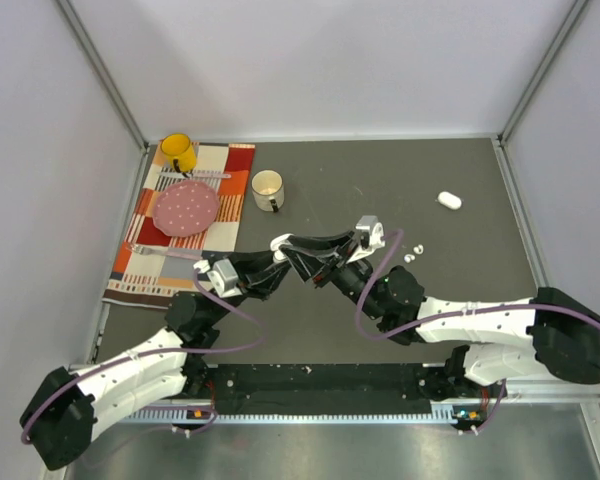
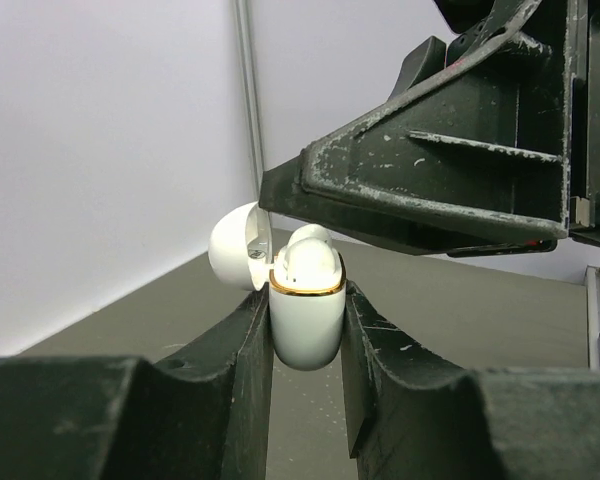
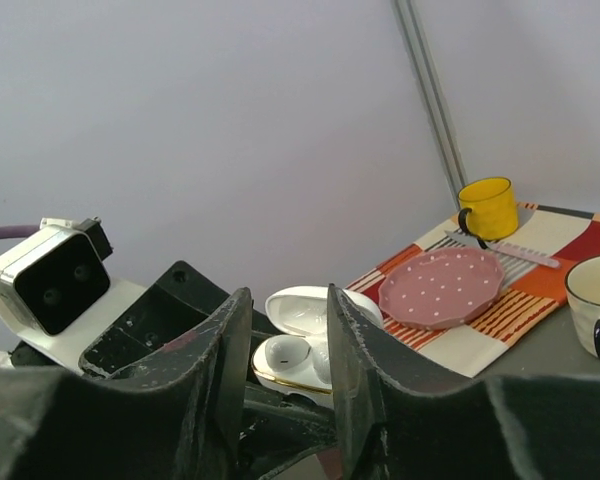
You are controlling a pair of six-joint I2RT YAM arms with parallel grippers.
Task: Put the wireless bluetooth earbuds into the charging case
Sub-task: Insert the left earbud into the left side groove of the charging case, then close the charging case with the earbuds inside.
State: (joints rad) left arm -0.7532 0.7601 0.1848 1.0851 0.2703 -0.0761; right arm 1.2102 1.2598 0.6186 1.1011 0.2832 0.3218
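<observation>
Charging case (image 2: 305, 320) over grey table (image 1: 380, 190), pale walls (image 1: 330, 60)

Dark grey table (image 1: 380, 180), as you see it from above. At your far left lies a striped placemat (image 1: 145, 270), with a white mug (image 1: 268, 189) just beside its right edge. Far right lies a closed white case (image 1: 449, 201). Nearer centre, two tiny white earbuds (image 1: 410, 258) lie close together.

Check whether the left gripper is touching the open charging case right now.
Touching. The left wrist view shows both fingers of the left gripper pressed against the sides of the charging case, with no gap on either side.
</observation>
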